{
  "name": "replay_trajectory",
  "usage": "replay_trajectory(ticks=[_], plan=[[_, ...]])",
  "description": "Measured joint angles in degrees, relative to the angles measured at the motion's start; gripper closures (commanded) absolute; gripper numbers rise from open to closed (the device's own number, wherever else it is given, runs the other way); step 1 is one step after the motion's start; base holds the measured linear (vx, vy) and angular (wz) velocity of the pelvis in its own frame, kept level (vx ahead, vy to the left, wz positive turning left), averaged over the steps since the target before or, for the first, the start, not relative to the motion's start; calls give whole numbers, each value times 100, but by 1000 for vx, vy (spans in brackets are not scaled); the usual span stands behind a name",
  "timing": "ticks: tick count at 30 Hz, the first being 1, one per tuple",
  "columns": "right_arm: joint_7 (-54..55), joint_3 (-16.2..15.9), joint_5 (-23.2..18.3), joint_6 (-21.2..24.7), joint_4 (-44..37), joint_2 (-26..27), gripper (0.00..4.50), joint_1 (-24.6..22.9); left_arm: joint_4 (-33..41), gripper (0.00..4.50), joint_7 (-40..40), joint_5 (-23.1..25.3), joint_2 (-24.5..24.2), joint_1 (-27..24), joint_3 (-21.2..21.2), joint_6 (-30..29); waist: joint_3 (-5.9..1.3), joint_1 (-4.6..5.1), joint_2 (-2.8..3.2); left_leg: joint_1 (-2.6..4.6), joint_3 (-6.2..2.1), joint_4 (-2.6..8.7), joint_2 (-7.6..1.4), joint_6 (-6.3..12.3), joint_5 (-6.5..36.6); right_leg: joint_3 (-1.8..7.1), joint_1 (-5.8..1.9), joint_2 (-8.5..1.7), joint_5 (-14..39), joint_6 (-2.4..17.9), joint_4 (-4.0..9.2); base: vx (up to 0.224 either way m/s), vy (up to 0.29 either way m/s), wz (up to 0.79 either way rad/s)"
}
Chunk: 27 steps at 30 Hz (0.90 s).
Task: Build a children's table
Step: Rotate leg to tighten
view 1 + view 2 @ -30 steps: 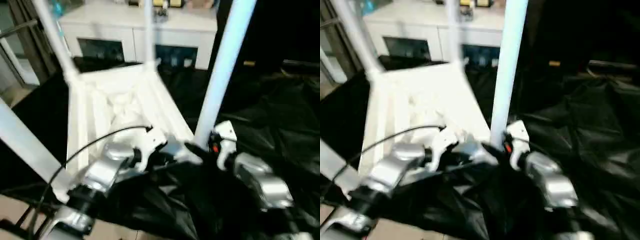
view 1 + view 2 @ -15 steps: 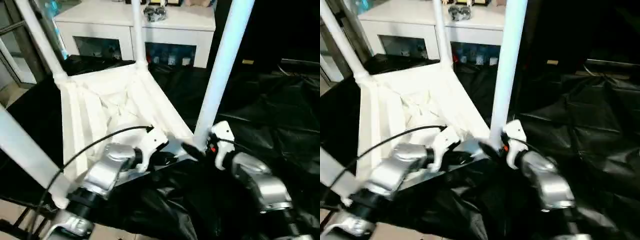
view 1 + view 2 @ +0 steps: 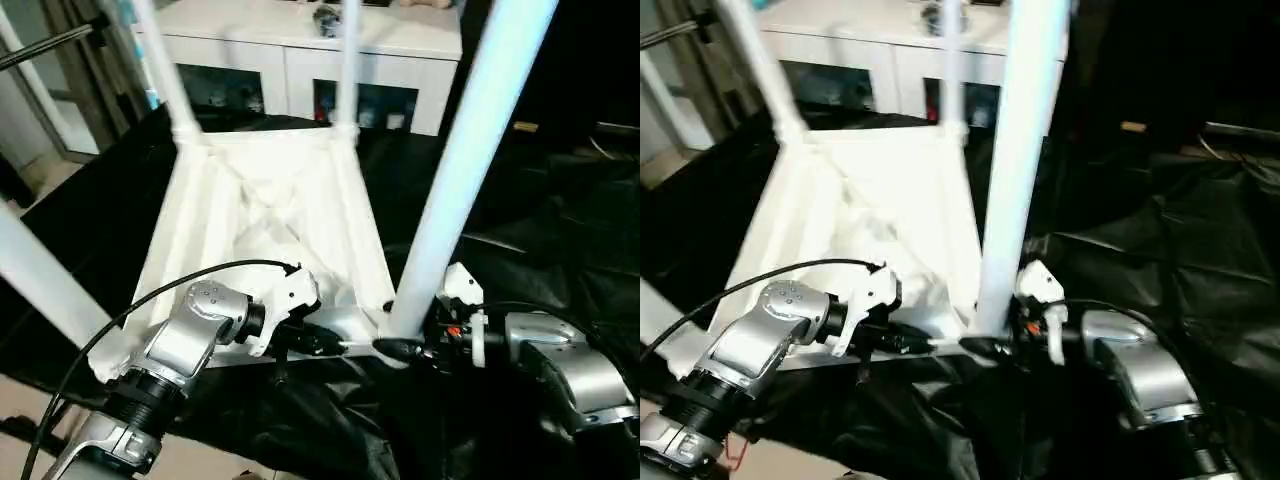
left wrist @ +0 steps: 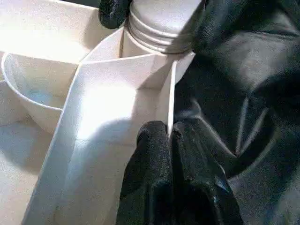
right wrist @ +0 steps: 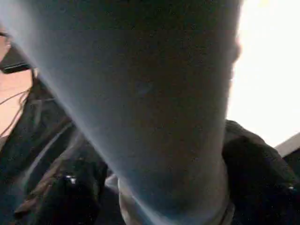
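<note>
The left end effector (image 4: 171, 140) is pinching shut on the rim of the upturned white plastic rectangular tabletop (image 3: 270, 215), apparently steadying it, while the right end effector (image 3: 408, 349) is straddling the base of the nearest white tubular leg (image 3: 470, 160), seemingly seating it in its corner socket.

Tabletop (image 3: 270, 215) reads as white moulded plastic, smooth with a slight sheen; you can see thin ribs across its upturned underside. Leg (image 3: 470, 165) rising from the tabletop's near corner: white smooth tube, satin finish. Around the tabletop, the sheet (image 3: 560, 230) is black, glossy and creased, like plastic film. Forearms: brushed silver metal with white plastic covers. Left gripper (image 4: 169, 140) fingers: black, matt, rubbery. Beyond the tabletop, cabinet (image 3: 300, 60) is white and smooth with glass doors.
</note>
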State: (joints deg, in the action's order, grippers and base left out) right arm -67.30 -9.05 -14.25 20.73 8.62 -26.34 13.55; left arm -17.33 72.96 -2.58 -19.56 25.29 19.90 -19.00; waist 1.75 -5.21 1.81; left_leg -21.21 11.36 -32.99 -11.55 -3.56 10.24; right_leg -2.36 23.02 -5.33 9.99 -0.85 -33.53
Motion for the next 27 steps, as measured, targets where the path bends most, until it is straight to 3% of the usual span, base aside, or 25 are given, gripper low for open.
replay_trajectory(ticks=[3,13,16,21,26,27], plan=[[-39,-24,-69,37,-2,-25,161,-6,-30,450,50,0,-12,0,18,80,0,-2,0,0,3,0,0,-1,0,4,-1,0,0,0,-6,0,0,0],[233,176,-84,112,-161,70,186,-221,-63,450,-77,49,86,2,20,141,0,-13,1,-4,5,-11,0,-2,-1,9,-4,-4,3,-5,-23,0,0,0],[791,333,-27,-36,79,389,187,-187,-64,450,-483,121,189,2,-48,33,11,47,-17,12,4,-17,0,-5,-2,12,-8,-4,5,-7,-46,0,0,0],[1991,605,184,-358,835,1131,187,226,-62,450,-1318,332,504,18,-203,-286,17,313,-29,33,-13,-16,-1,-14,-6,-1,-7,-1,21,-34,-42,-12,-1,-2],[3252,702,502,-417,1083,1729,188,435,9,450,-1984,515,781,0,-283,-601,19,388,-46,53,-39,-13,1,-14,-6,-18,-6,0,22,-36,-31,0,0,0],[3408,703,554,-464,1096,1797,153,438,19,450,-2061,534,825,-1,-291,-640,19,388,-46,54,-46,-13,1,-14,-6,-25,-9,0,22,-36,-20,0,0,0]])
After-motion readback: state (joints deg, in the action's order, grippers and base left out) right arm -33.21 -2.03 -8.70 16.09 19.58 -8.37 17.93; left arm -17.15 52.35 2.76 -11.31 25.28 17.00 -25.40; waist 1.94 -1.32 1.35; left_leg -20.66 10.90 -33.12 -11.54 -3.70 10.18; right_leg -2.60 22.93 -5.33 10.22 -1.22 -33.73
